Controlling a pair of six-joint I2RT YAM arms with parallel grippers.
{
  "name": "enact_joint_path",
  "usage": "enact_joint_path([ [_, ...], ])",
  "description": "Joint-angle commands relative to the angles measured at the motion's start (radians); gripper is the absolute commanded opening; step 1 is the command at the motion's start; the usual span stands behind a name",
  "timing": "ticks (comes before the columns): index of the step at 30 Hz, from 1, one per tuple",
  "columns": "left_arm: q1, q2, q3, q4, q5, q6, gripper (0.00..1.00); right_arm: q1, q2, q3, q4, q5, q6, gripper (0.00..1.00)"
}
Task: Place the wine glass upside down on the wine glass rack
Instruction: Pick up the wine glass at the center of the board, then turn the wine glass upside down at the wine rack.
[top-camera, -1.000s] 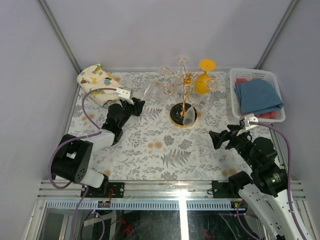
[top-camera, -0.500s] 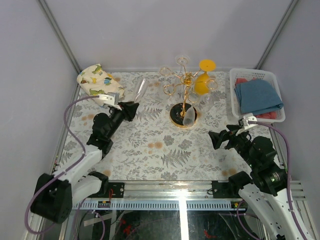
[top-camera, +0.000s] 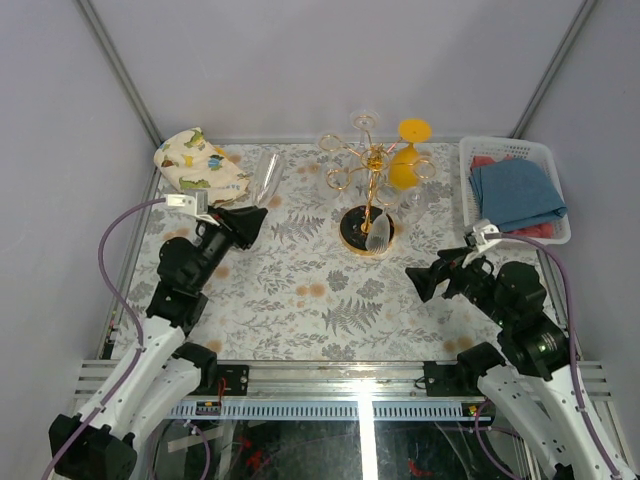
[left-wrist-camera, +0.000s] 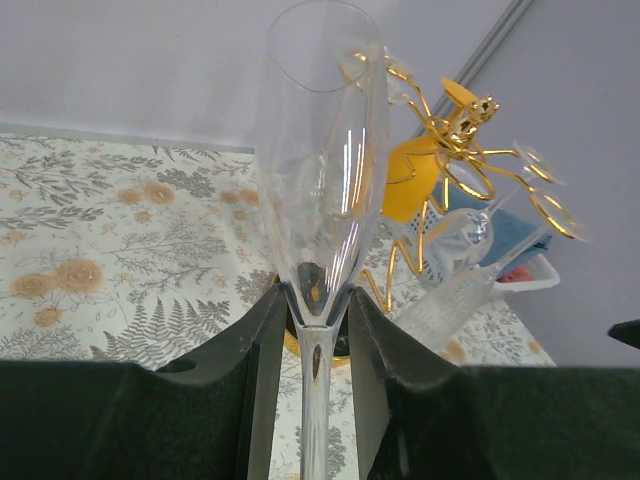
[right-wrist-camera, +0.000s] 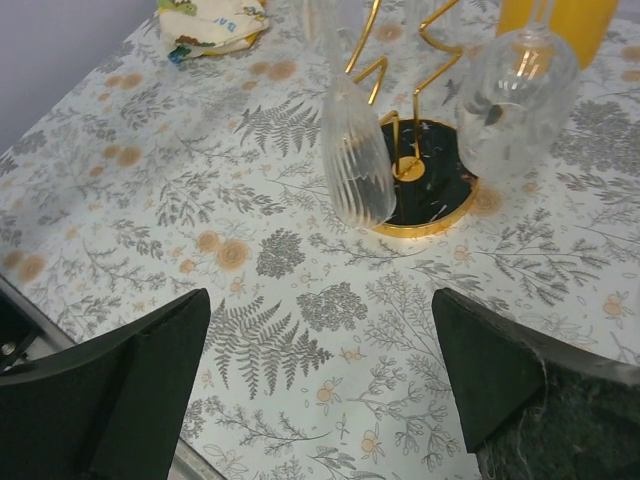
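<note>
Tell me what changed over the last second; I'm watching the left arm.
The left gripper, shut on the stem of the clear glass flute, drew back to the left, away from the gold wire rack, carrying the flute with it. The right gripper, open and empty, edged slightly left. The rack, its hanging glasses, the white basket and the patterned cloth stayed put.

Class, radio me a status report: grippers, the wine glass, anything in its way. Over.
Left gripper shut on wine glass stem; right gripper open, empty. Glass apart from wine glass rack, not hung. Yellow glass, clear glasses hang on it.
</note>
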Motion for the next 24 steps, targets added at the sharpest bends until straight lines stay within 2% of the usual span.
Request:
enact_joint_path([
  [1,0.009,-0.06,0.082,-0.108,0.03,-0.03,0.0,0.002,0.068,0.061,0.034,-0.103,0.021,0.98],
  [5,0.008,-0.085,0.103,-0.161,0.033,-0.025,0.0,0.002,0.083,0.053,0.063,-0.133,0.042,0.98],
  [18,0.008,-0.092,0.116,-0.175,0.068,-0.067,0.0,0.021,0.13,0.015,0.123,-0.192,0.069,0.95],
  [21,0.008,-0.09,0.136,-0.214,0.058,-0.058,0.0,0.079,0.156,0.01,0.147,-0.153,0.066,0.95],
  [24,0.008,-0.1,0.145,-0.233,0.044,-0.054,0.0,0.216,0.19,0.004,0.188,-0.042,0.067,0.95],
])
